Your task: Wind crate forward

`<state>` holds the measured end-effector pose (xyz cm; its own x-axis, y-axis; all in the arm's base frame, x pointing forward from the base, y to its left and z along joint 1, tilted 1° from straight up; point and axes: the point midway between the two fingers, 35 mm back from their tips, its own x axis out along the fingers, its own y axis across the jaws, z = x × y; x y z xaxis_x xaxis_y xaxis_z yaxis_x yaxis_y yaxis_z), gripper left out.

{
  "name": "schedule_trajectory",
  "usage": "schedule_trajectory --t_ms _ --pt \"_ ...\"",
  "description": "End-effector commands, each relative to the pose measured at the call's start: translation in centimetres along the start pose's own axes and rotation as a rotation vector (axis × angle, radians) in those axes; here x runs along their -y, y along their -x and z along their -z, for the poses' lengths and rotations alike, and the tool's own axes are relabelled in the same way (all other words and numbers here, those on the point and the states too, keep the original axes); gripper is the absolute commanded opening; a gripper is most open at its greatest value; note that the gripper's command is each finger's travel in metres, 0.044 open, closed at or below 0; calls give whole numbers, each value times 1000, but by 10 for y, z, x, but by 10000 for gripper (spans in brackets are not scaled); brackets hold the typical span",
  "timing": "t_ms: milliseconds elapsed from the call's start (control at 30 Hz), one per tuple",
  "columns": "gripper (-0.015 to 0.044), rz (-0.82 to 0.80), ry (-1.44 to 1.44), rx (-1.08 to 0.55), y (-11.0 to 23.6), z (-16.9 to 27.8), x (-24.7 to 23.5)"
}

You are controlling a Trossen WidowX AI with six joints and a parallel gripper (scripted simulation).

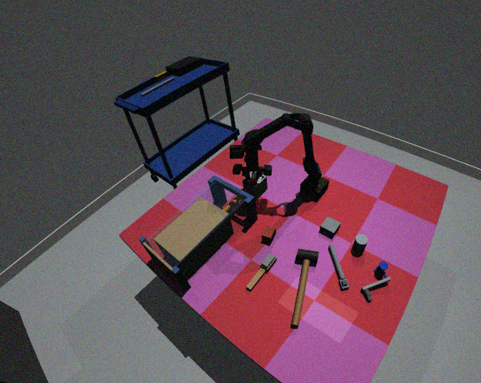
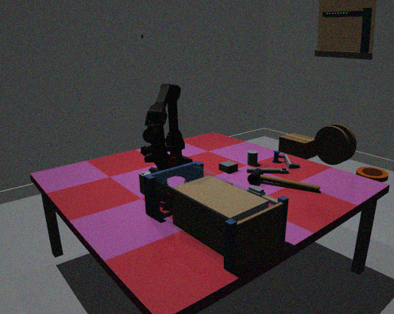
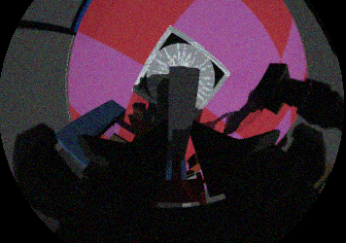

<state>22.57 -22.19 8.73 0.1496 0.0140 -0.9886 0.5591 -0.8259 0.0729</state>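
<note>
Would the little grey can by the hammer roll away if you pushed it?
The grey cylinder stands upright on its flat end, so a low push would probably just slide it. A high push might tip it over, and once on its round side it would likely roll. It looks solid and stiff, so it is probably not fragile.

I see the tabletop [image 1: 402, 195] as a checkerboard of red and pink squares standing on dark legs. Taking the top view as my clock face, the arm's base [image 1: 324, 182] sits near the centre toward 12. The guard cubby [image 1: 172, 267] with the tan crate [image 1: 191, 227] lies at 9, and its blue steel frame [image 1: 217, 184] stands just toward the centre. A small brown block [image 1: 267, 233] lies beside that. A grey cube [image 1: 329, 227] and a dark cylinder [image 1: 360, 244] rest around 3. Toward 5 lie a mallet [image 1: 302, 287], a brush-like scraper [image 1: 261, 271], a grey bar tool [image 1: 337, 267], a bent crank handle [image 1: 375, 287] and a blue spool [image 1: 382, 268].
</note>
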Motion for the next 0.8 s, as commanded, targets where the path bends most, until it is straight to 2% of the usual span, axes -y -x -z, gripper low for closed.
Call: schedule_trajectory --t_ms 0,767 --pt "0 -3 -3 2 0 0 0" --pt "0 -20 -161 8 -4 -1 -7"
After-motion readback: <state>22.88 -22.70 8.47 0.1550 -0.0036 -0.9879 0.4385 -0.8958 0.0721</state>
